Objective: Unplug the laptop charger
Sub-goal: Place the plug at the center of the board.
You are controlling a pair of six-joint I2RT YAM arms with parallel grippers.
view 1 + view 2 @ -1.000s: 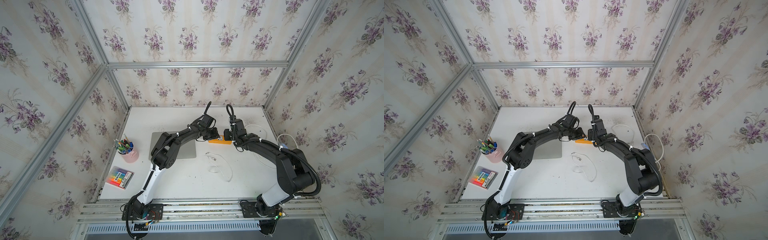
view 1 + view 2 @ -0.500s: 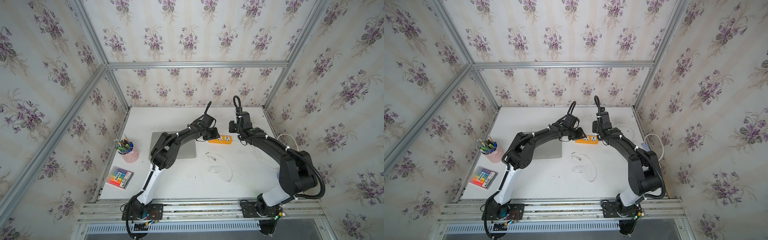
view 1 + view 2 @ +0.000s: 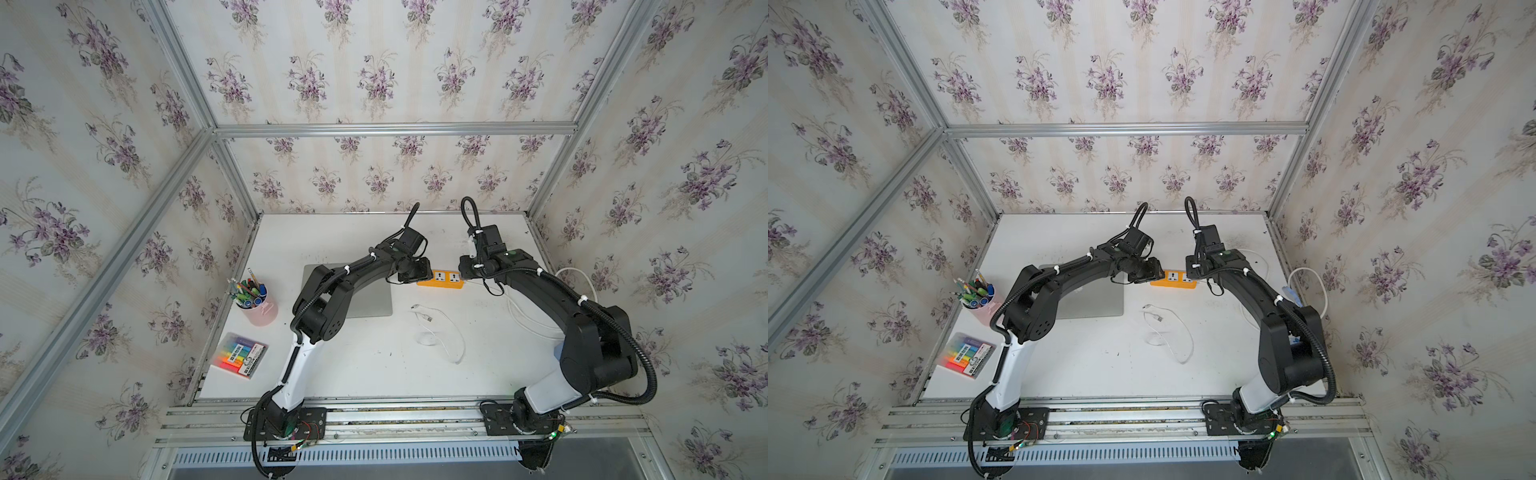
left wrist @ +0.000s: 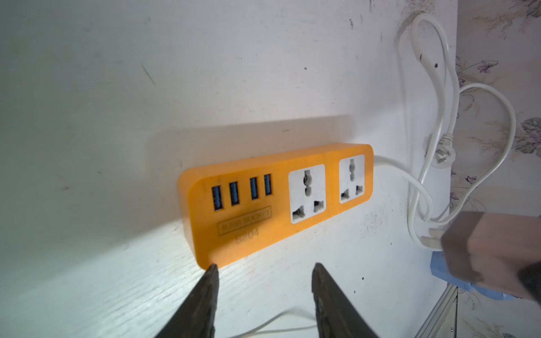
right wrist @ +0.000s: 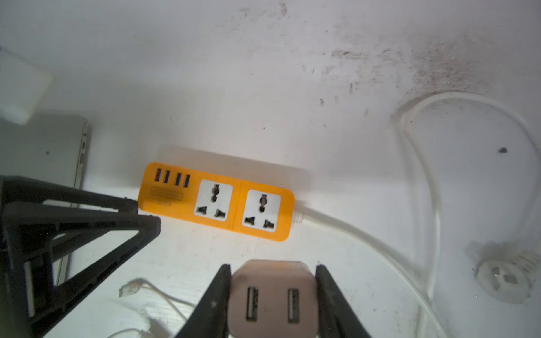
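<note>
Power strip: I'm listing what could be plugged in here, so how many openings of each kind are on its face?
On the orange power strip:
USB ports: 4
three-hole sockets: 2
Total: 6

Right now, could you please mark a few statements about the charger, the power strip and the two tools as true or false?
1. The right tool grips the laptop charger. True.
2. The charger sits in a socket of the orange power strip. False: both sockets are empty, and the charger is held clear of the strip.
3. The left tool is shut on the strip. False: its jaws stand apart at the strip's end, holding nothing.
4. The laptop lies closed. True.
5. The thin white cable lies apart from the laptop. True.
</note>
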